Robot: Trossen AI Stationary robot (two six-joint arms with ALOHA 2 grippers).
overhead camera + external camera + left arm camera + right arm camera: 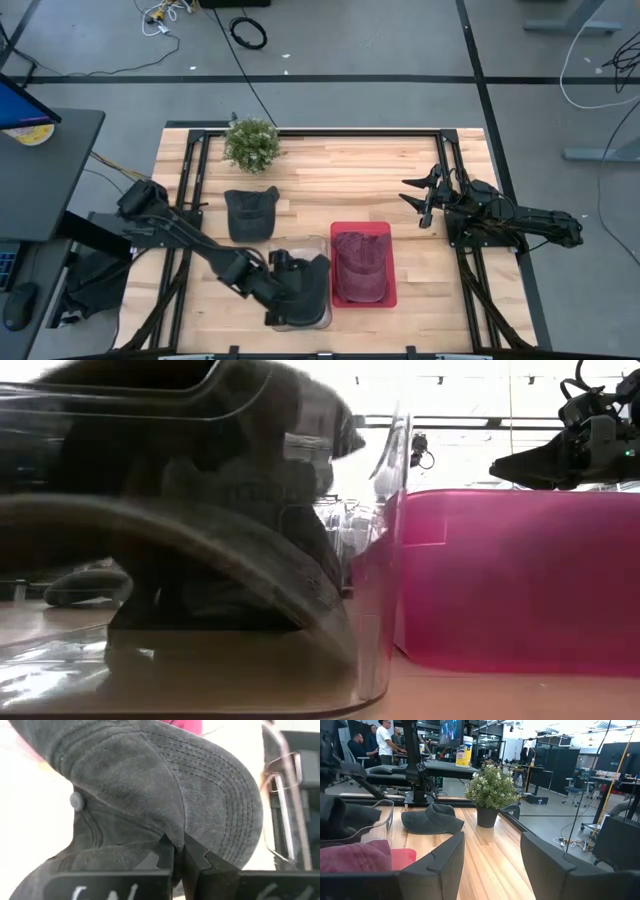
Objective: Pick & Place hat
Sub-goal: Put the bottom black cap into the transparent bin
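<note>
Clear bin (385, 560) wall fills the low view; left gripper (179, 857) pinches a dark hat (165, 795) over this bin; lower fully before releasing; right gripper (490, 865), fingers spread, waits at the table's (340, 170) right edge.

Light: bright, even, from overhead.
Glare: blown-out white behind my hat (165, 795).
Blur: low view's clear bin (380, 560) is soft, warping what's behind.

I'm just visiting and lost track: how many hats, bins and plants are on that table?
Hats: 3 – dark hat lying loose, maroon hat in the red bin, grey hat in the left pincer over the clear bin.
Bins: 2.
Plants: 1 – potted plant.
Total: 6.
</note>
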